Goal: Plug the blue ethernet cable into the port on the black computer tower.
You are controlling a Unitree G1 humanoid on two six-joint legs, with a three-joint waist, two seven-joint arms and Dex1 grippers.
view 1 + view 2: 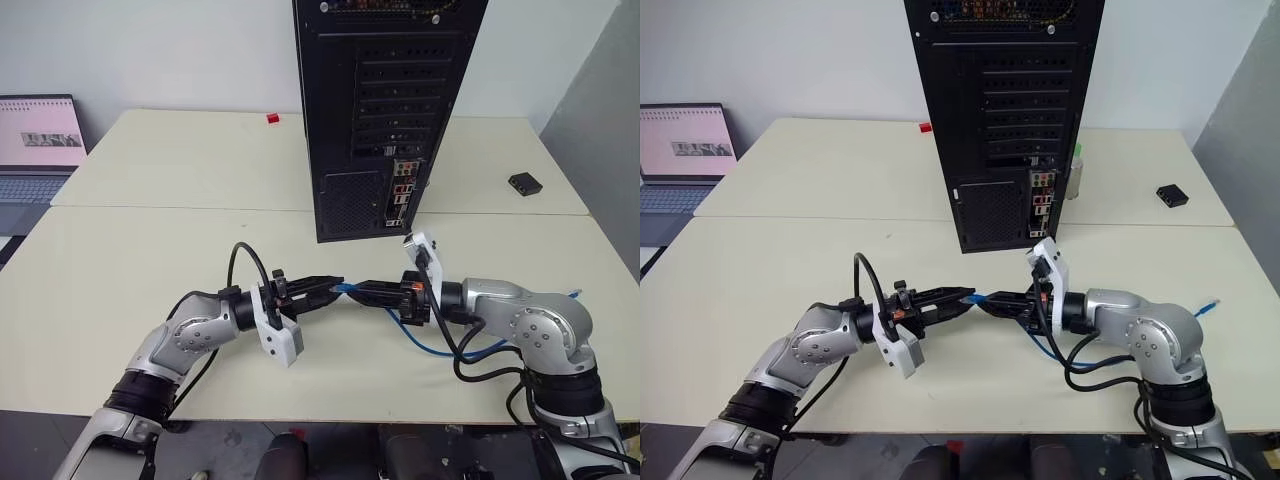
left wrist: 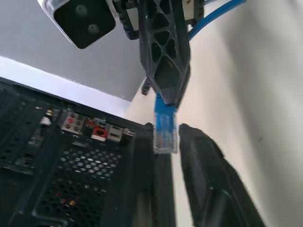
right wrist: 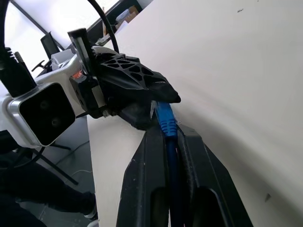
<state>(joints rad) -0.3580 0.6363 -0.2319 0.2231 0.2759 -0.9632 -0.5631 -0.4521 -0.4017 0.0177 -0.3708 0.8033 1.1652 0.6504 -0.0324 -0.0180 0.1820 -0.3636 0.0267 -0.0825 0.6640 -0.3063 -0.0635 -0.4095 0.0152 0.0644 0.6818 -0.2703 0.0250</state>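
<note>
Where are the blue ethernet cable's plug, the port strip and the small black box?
blue ethernet cable (image 2: 165, 132): left wrist view, its clear-blue plug.
port (image 1: 400, 195): left eye view, coloured connector strip.
small black box (image 1: 524, 183): left eye view, its top face.

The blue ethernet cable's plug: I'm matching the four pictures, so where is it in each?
Left eye: plug at centre, between both gripper tips.
Right eye: plug at centre, below the black computer tower.
Left wrist: plug mid-picture.
Right wrist: plug mid-picture.
Shared landmark: the meeting gripper tips.
</note>
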